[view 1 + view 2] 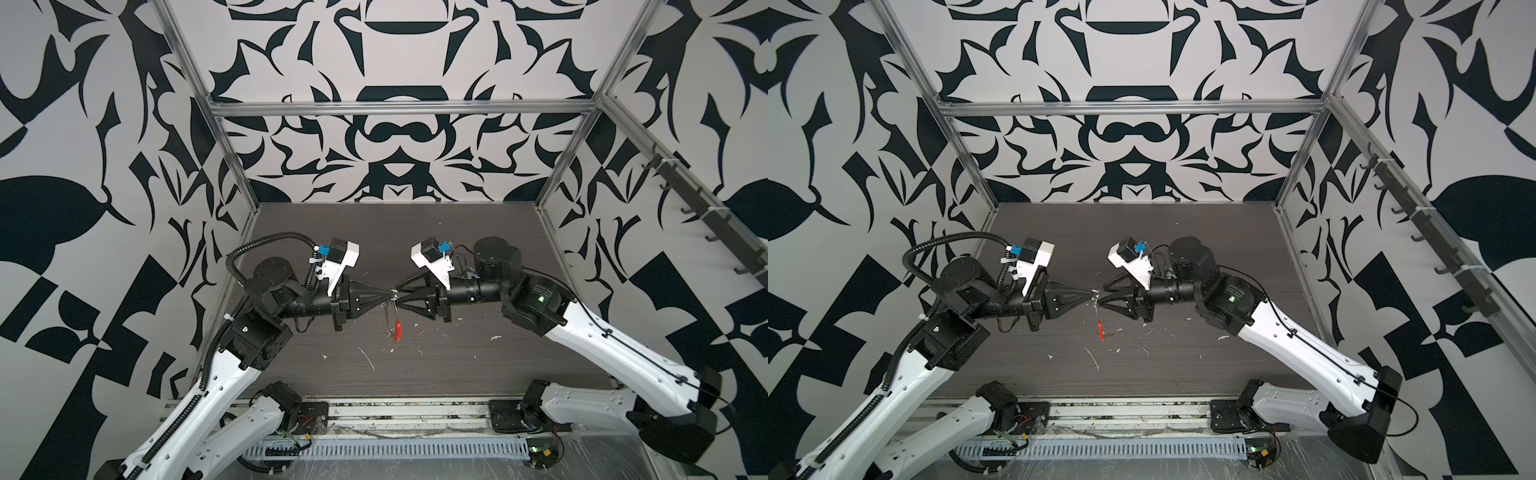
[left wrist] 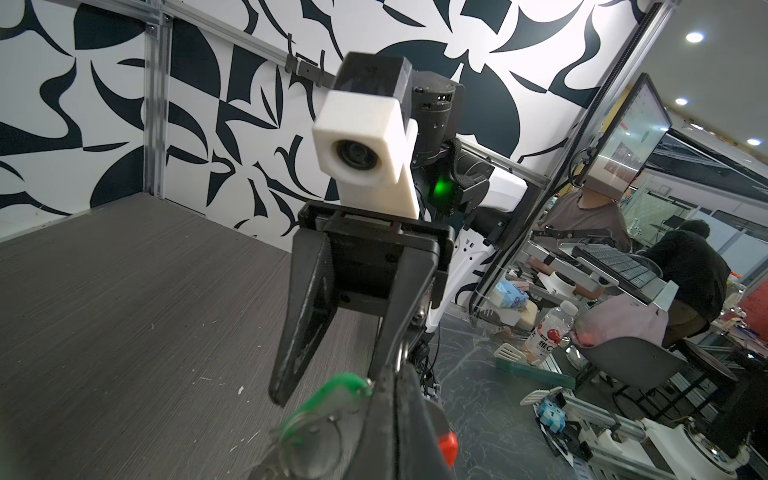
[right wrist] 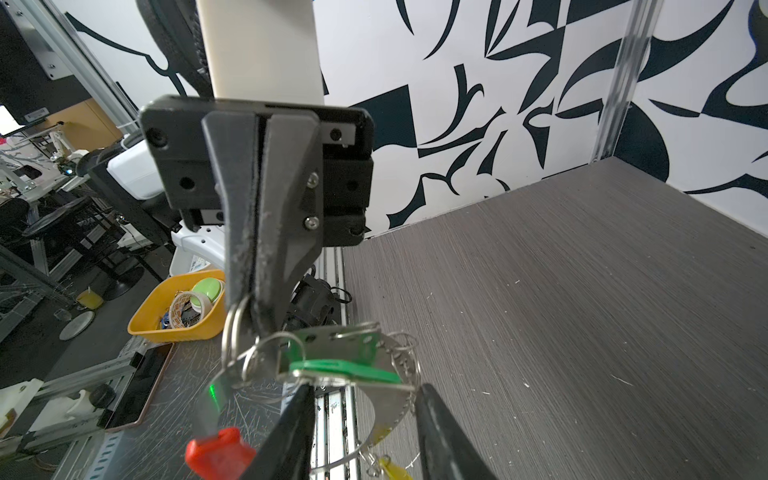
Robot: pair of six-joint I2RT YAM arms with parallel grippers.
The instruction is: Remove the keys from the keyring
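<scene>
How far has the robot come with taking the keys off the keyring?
Done: nothing yet; the green tag, the yellow tag and the red tag all hang on the keyring. In hand: the left gripper is shut on a silver ring of the bunch, holding it above the table, and the right gripper stands open at the green tag. Left: all three tags must come off.

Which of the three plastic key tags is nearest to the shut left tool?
The green tag, right beside the tip of the left tool; the yellow and red tags hang farther off along the keyring.

Black-and-white patterned walls (image 1: 395, 62), aluminium frame (image 1: 399, 109), grey woodgrain tabletop (image 1: 478, 249), ceiling spotlights (image 2: 694, 37)
</scene>
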